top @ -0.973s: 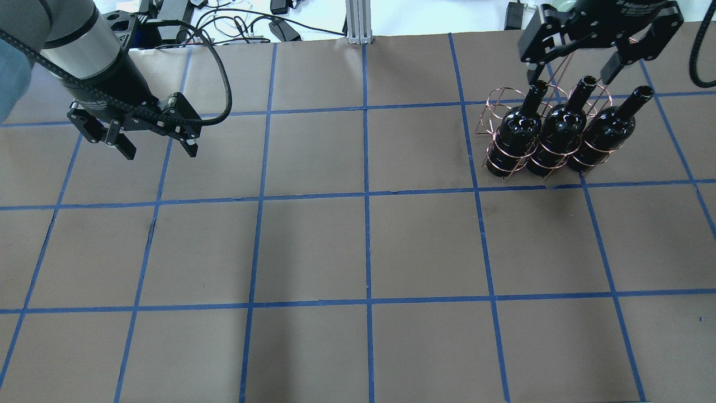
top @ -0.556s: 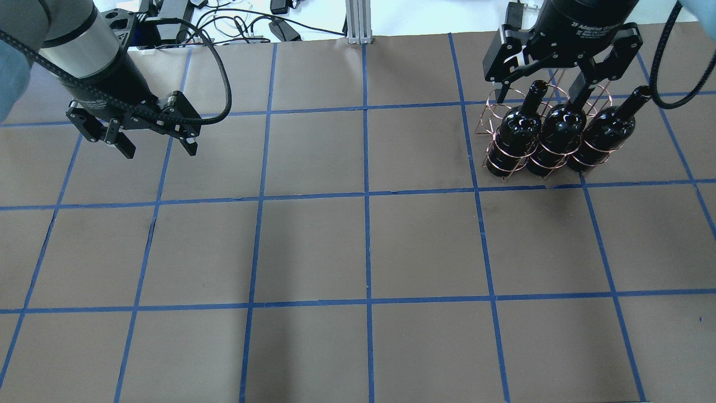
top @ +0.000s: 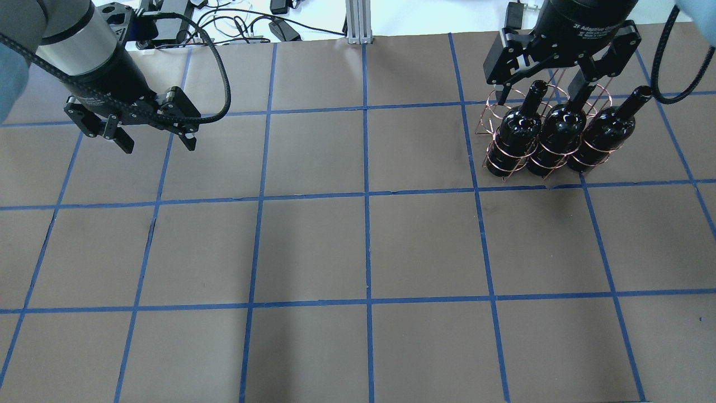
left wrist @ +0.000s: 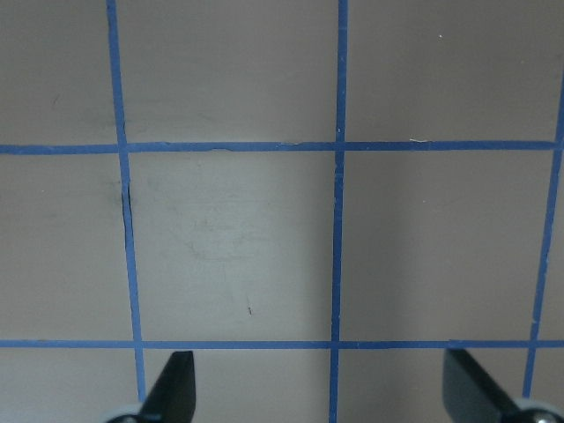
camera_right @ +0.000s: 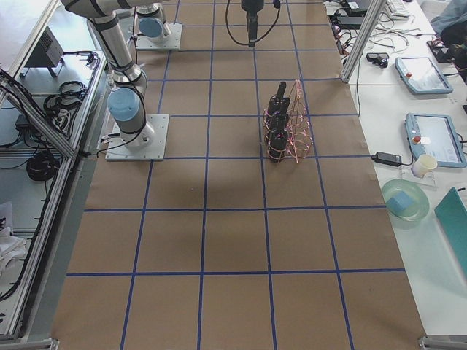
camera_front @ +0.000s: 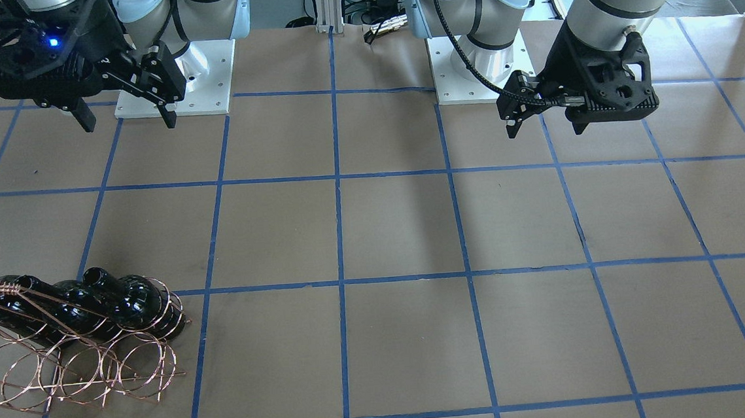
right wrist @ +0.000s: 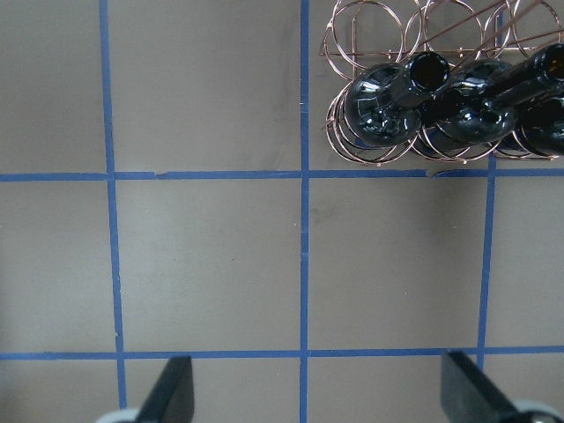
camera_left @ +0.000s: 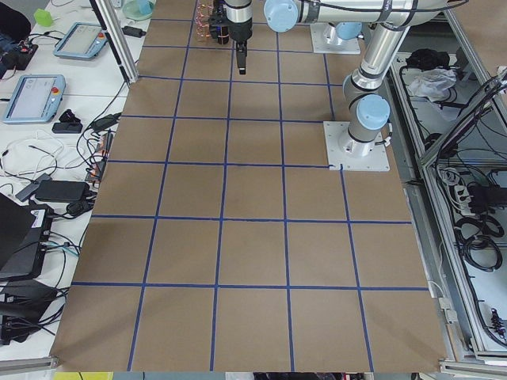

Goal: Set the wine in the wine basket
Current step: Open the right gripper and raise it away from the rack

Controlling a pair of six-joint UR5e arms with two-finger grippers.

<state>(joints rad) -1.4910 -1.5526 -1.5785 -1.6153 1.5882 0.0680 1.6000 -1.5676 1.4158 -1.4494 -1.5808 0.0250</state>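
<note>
Three glossy near-black wine bottles stand side by side in the copper wire basket at the table's far right, filling the row of hoops nearer the robot; the farther row is empty. They also show in the front view with the basket, and at the top right of the right wrist view. My right gripper is open and empty, high above and apart from the bottles. My left gripper is open and empty over bare table at the far left.
The brown table carries a blue tape grid. Cables and power bricks and an aluminium post lie past the far edge. The arm bases stand on the robot side. Tablets lie on a side bench.
My right gripper has shifted left and slightly back over the bottle necks, staying open. My left gripper has drifted a little toward the far edge. The bottles and basket have not moved.
</note>
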